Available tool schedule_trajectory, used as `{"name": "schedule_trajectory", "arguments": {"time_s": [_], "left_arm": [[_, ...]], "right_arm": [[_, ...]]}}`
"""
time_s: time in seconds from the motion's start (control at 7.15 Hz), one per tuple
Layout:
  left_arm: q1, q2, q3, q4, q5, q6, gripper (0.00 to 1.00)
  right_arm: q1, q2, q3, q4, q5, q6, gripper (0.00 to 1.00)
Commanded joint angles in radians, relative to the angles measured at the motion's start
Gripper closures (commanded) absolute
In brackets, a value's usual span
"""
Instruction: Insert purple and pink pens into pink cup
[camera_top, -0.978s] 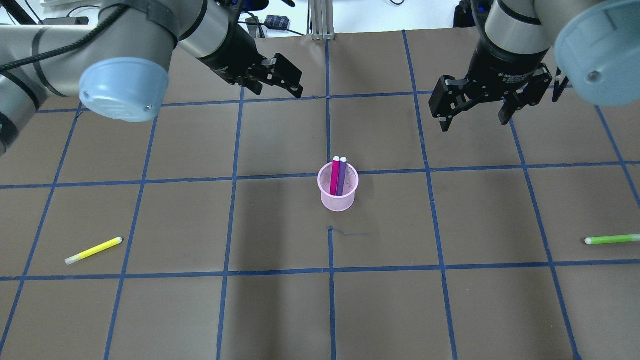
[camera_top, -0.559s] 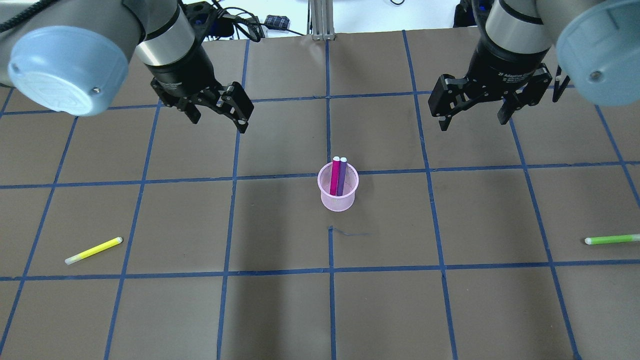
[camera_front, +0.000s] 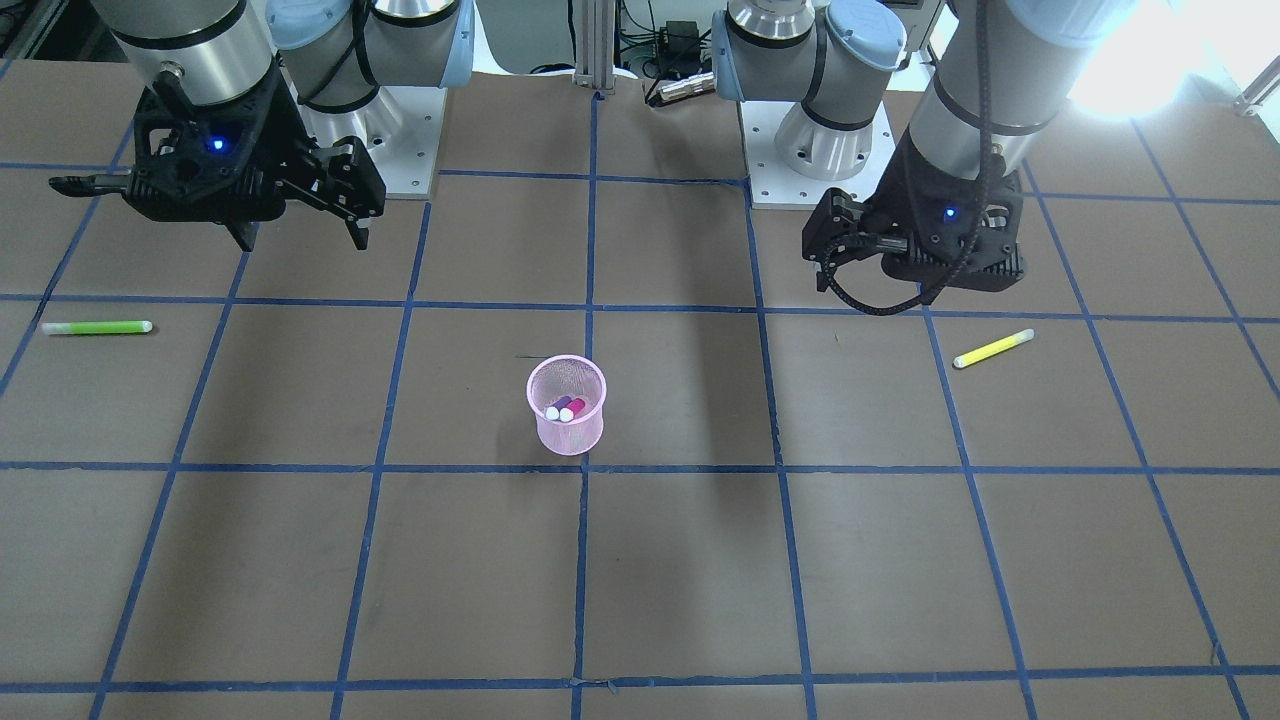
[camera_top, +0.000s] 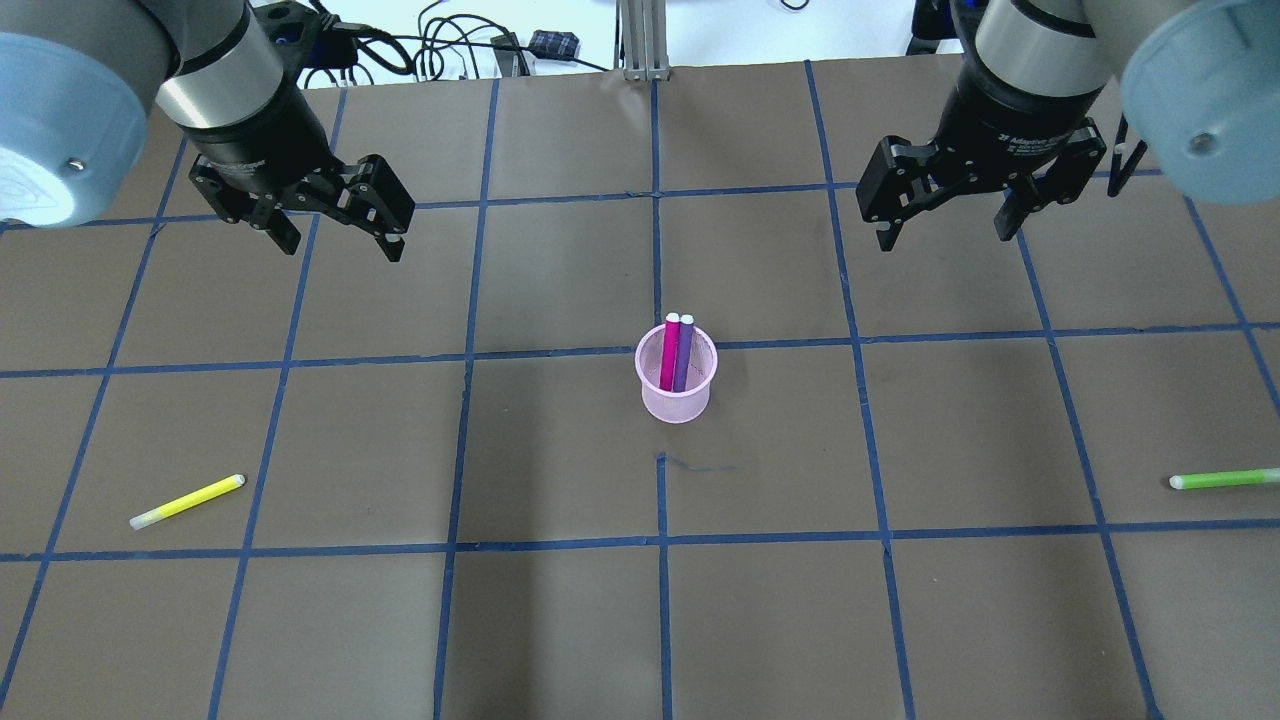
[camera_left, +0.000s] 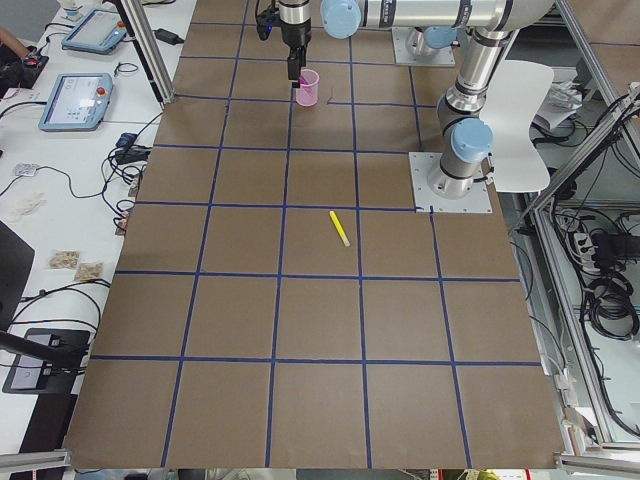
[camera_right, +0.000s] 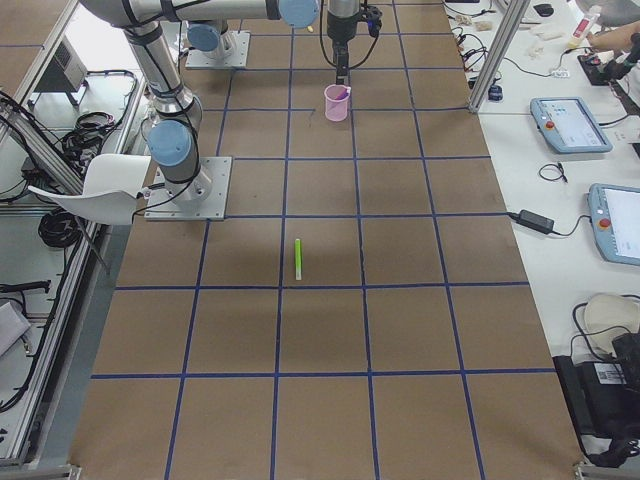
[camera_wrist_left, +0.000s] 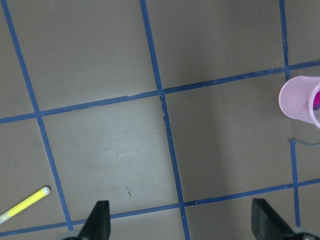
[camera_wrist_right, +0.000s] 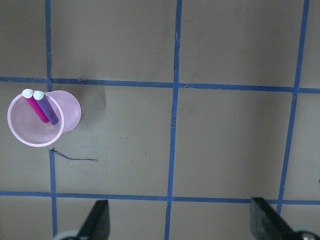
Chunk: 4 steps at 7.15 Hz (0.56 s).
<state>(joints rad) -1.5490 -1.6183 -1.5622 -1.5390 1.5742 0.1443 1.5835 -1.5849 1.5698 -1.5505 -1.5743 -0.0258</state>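
Evidently done: both pens are sitting in the cup

Around the middle of the worktop (camera_top: 560, 620) the pink cup (camera_top: 677, 403) is standing upright. The pink pen (camera_top: 669, 358) and purple pen (camera_top: 683, 362) are leaning side by side inside it, white caps poking above the rim. The left fingers (camera_top: 388, 212) are hanging raised toward the left edge, spread wide and gripping nothing. The right fingers (camera_top: 882, 188) are hanging likewise spread and empty toward the right edge, both well apart from the cup. Judging by this, nothing is remaining to do. A yellow pen (camera_top: 187, 500) and a green pen (camera_top: 1222, 479) are lying flat near the left and right edges, outside the task.
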Motion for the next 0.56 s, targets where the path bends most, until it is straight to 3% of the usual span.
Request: {"name": "schedule_trajectory", "arguments": {"time_s": [0.0, 0.42], "left_arm": [[0.003, -0.009, -0.006, 0.119, 0.006, -0.053, 0.0], [0.0, -0.002, -0.006, 0.119, -0.002, -0.069, 0.0]], "right_arm": [[-0.061, -0.003, -0.002, 0.006, 0.002, 0.0, 0.0], [-0.06, -0.012, 0.001, 0.004, 0.002, 0.003, 0.0]]}}
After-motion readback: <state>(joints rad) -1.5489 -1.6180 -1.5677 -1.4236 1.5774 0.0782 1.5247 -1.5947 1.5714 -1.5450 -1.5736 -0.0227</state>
